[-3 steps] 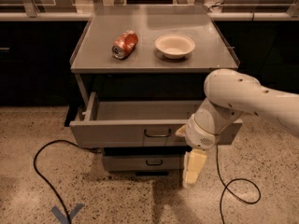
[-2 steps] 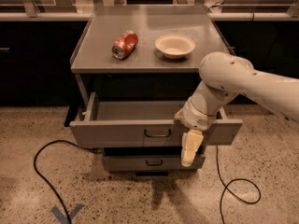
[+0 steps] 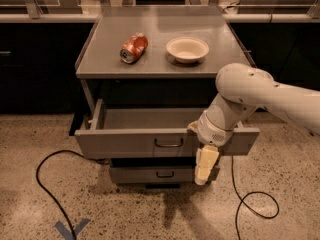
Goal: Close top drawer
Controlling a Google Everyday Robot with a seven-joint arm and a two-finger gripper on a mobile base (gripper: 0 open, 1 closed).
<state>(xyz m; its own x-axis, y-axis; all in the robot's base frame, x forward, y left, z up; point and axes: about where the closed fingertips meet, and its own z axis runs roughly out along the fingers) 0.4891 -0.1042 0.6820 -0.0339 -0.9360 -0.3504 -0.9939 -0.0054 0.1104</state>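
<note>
The top drawer (image 3: 130, 140) is a wide grey metal drawer, pulled well out of the grey cabinet, with a small dark wire handle (image 3: 168, 143) at the centre of its front and a plain grey inside. My gripper (image 3: 205, 165) hangs down in front of the drawer's front panel, just right of the handle, its cream fingers pointing at the floor. My white arm (image 3: 250, 96) reaches in from the right, over the drawer's right end.
A crushed red can (image 3: 134, 47) and a white bowl (image 3: 187, 49) lie on the cabinet top (image 3: 155, 66). A lower drawer (image 3: 150, 174) sticks out slightly. Black cables lie on the speckled floor at left (image 3: 45, 179) and right (image 3: 257, 204). Dark cabinets run behind.
My arm and gripper have shifted a little to the left along the drawer front. The drawer stays open about as far as before.
</note>
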